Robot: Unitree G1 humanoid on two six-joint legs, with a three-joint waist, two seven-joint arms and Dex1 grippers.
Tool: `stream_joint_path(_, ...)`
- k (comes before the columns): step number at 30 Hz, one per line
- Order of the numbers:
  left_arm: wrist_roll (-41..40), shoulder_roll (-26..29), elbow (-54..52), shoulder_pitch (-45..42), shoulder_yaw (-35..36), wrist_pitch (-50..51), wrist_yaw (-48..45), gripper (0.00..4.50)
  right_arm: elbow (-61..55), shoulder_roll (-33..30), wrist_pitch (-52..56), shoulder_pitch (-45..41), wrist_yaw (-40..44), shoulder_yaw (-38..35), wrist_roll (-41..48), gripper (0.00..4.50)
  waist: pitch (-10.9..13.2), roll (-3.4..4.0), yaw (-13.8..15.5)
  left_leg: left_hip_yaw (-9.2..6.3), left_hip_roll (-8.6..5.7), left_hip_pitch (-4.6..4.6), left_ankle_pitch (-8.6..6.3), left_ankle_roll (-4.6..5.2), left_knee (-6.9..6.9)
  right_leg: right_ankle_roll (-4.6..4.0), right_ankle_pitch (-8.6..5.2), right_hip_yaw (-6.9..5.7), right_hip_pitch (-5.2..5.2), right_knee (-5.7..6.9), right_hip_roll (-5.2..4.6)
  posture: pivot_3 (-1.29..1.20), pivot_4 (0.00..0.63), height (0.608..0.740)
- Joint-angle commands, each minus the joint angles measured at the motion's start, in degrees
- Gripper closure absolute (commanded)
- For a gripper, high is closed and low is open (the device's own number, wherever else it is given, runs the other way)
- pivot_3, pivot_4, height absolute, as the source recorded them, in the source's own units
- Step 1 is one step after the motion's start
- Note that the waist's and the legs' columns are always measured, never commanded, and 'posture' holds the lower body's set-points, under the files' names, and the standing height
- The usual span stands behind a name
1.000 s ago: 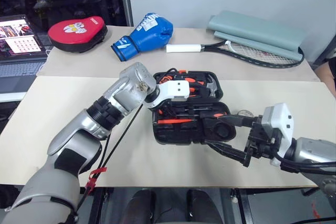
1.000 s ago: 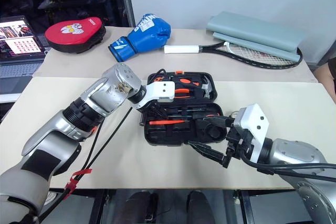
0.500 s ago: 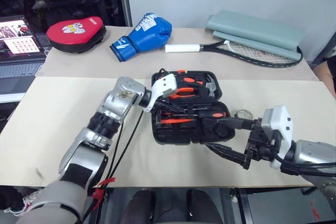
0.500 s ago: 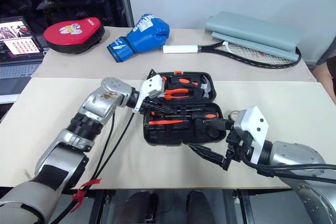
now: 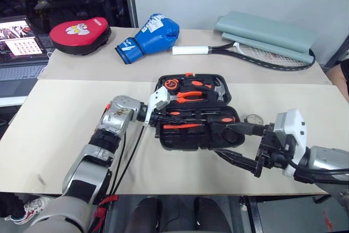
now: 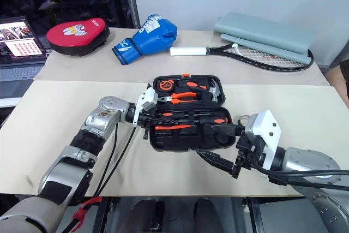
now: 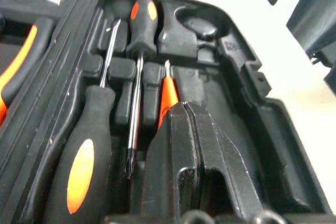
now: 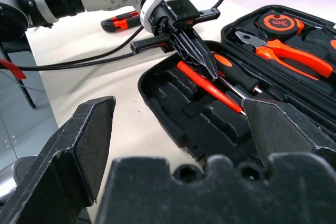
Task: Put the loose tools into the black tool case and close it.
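Note:
The black tool case [image 5: 180, 144] lies open in the middle of the table. Pliers, a hammer and a tape measure fill its lid. Two orange-and-black screwdrivers [image 7: 81, 166] [image 7: 143, 22] and a thin red tester pen [image 8: 202, 83] lie in the near half. My left gripper [image 8: 207, 66] is shut, its tips low over the red pen at the case's left end; contact cannot be told. My right gripper [image 5: 221, 140] hangs open at the case's near right corner, empty. An orange-and-black utility knife [image 8: 119, 22] lies on the table beyond my left arm. A small round roll [image 5: 252, 119] sits right of the case.
On the far table lie a blue boxing glove [image 5: 150, 35], a tennis racket [image 5: 256, 53] partly under a folded grey-green mat [image 5: 267, 34], and a red-and-black punch pad [image 5: 80, 32]. A laptop [image 5: 19, 42] stands at the far left.
My left arm has sunk and swung aside, uncovering the lid; its shut gripper now sits low in the case's near half. The right gripper has stayed in place.

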Motion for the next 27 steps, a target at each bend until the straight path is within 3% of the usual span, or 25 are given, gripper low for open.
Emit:
stream_joint_path(1,1.2,0.0,-0.9,1.4,-0.3,-2.9,-0.1,4.48,-1.1,-0.7,-0.1,-0.2,-0.2,-1.4,0.9,0.00,0.0,0.00,0.0,0.00,0.00,0.01,0.00,0.00,0.00,0.00,0.00,0.00,0.01,-0.01,0.00,0.00,0.150,0.736)
stream_joint_path(18,5.2,0.3,3.7,1.8,-0.8,-9.3,0.8,4.48,-1.0,-0.5,-0.6,-0.2,-0.2,-0.4,0.6,0.00,-0.4,0.12,0.0,0.00,0.02,0.22,0.00,0.00,0.00,0.00,0.01,0.00,0.21,0.00,0.01,0.00,0.150,0.736)
stream_joint_path(27,-0.1,0.9,-3.7,0.2,1.0,3.7,-3.9,4.48,-0.6,-0.2,-0.8,-0.2,-0.1,0.0,0.3,0.00,-0.4,0.12,0.0,-0.01,0.04,0.30,0.00,0.00,0.00,0.01,0.01,-0.02,0.38,-0.08,0.03,0.00,0.150,0.736)
